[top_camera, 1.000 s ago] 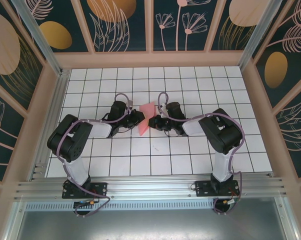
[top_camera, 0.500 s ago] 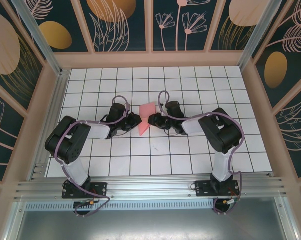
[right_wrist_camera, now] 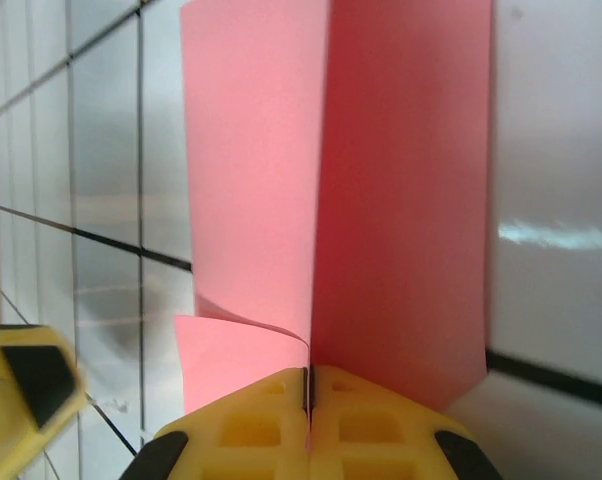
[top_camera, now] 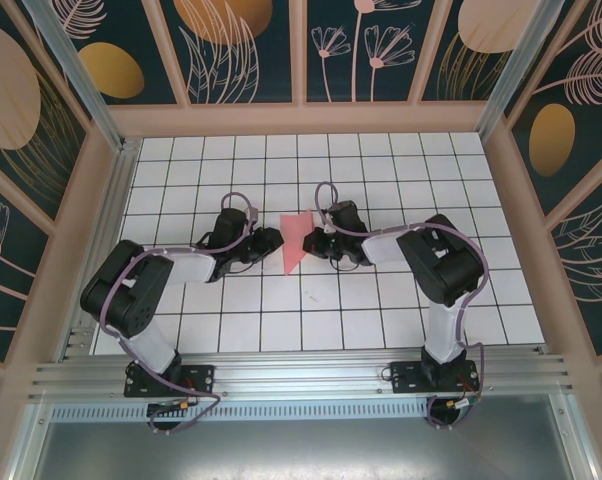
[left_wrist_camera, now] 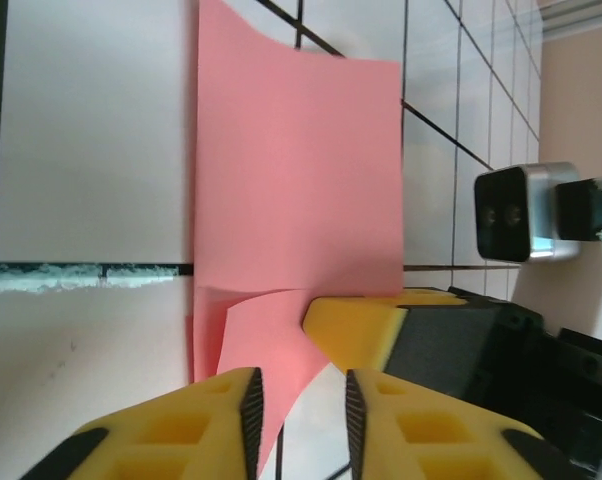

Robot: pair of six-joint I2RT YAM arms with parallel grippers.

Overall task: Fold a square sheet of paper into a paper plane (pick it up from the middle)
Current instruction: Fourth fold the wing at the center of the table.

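- Pink-red sheet of paper (top_camera: 294,238), plain and unmarked, sits at the middle of the white-tiled counter (top_camera: 381,320), between the two grippers. It is already creased lengthwise and no longer lies flat.
- From above it reads as a narrow wedge, broad at its far edge and tapering to a point toward the arms' bases. Its long axis runs far to near, leaning slightly left at the tip.
- The right wrist view shows the fold as an upright crease. One panel of the sheet (right_wrist_camera: 401,200) lies on the tiles, the other stands up and curls at its lower corner.
- The right gripper (right_wrist_camera: 308,378) has its yellow pads pressed together on that crease, pinching the paper.
- The left wrist view gives the flat face of the sheet (left_wrist_camera: 301,180) and a small flap curling near the bottom.
- The left gripper (left_wrist_camera: 298,390) is narrowly parted. The flap's edge reaches into the gap, and bare counter shows beside it.
- The same view catches the right gripper (left_wrist_camera: 371,315) touching the sheet's near edge.
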